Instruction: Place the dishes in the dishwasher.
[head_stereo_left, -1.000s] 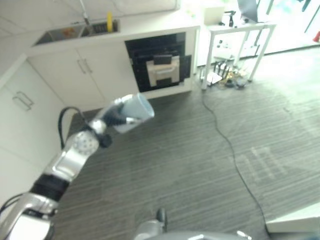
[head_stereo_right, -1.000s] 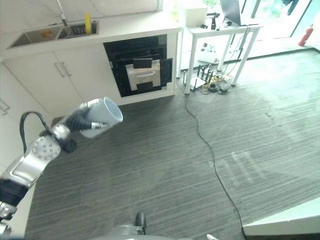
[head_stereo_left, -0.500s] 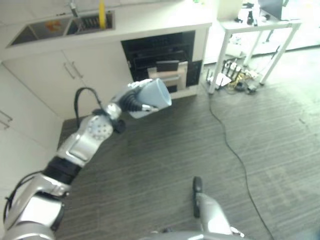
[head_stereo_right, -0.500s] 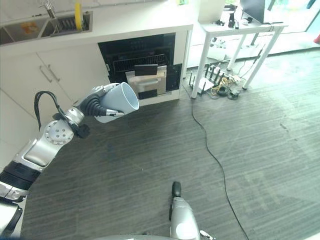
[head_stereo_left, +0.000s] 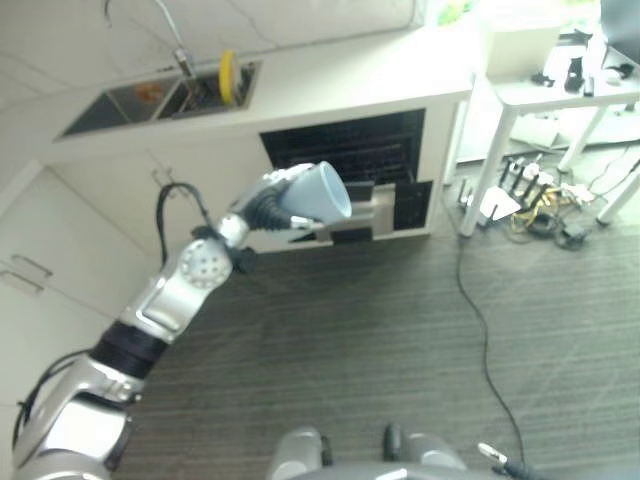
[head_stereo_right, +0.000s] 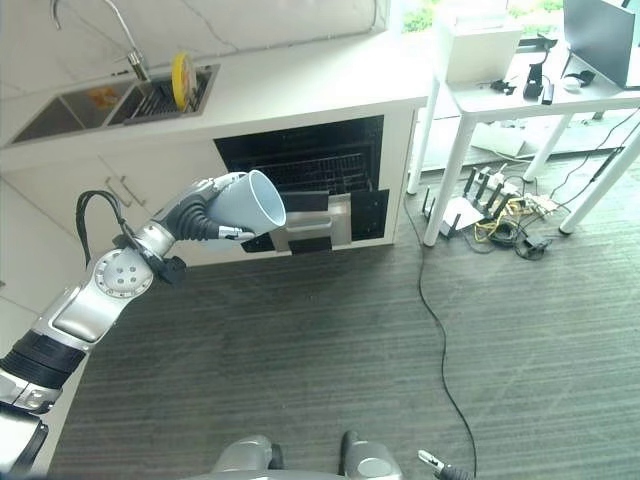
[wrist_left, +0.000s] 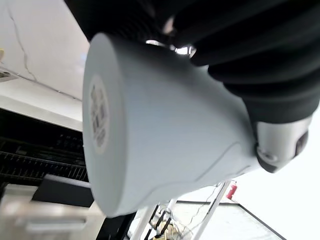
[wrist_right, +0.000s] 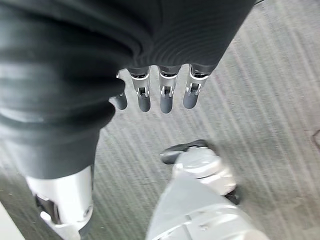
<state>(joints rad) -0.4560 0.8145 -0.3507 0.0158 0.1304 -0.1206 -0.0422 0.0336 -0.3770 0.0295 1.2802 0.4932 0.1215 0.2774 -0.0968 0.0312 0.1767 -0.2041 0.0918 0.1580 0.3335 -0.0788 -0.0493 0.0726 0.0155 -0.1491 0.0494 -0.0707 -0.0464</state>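
The left hand has its fingers curled round a pale blue cup. It holds the cup up in the air, tipped on its side, with the open end facing right. The dishwasher is open, and its dark rack shows inside, under the white counter. A sink is in the counter, with a yellow thing standing in it. The right hand hangs over the grey floor with fingers loose, holding nothing.

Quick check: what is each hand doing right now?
Left hand: shut on the pale blue cup.
Right hand: open, fingers relaxed, holding nothing.
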